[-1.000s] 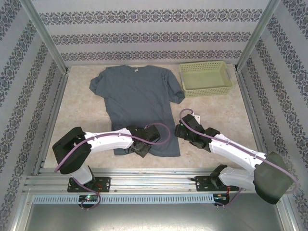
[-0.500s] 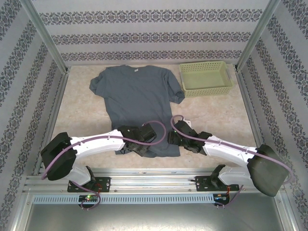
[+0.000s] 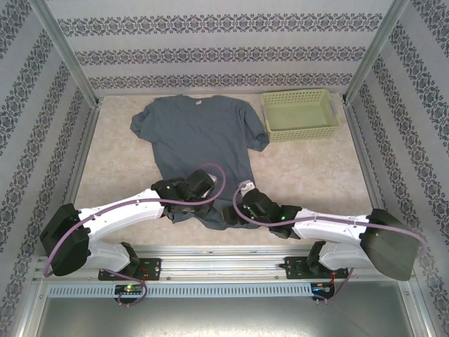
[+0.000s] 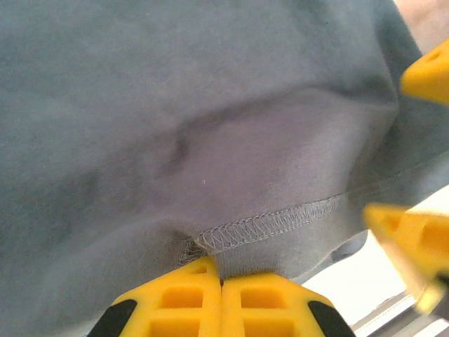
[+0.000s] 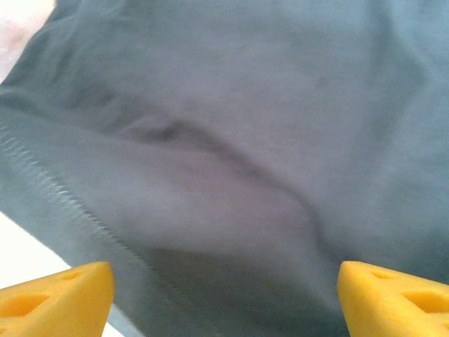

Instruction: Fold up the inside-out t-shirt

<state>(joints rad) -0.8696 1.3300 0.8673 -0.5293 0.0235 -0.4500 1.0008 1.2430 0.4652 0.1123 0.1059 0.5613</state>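
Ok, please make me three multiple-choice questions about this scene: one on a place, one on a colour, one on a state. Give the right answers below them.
1. Where does the basket stand?
A. on top of the t-shirt
B. at the far right of the table, beside the t-shirt's sleeve
C. at the near edge, between the two arms

2. What colour is the basket?
A. light green
B. red
C. black

3. How is the left gripper?
A. wide open above bare table
B. shut on the t-shirt's hem
C. shut on the basket's rim

Answers: 1 B, the top view shows it at the far right by the sleeve. 2 A, its walls are pale green. 3 B, the left wrist view shows it closed with the stitched hem pinched in it.
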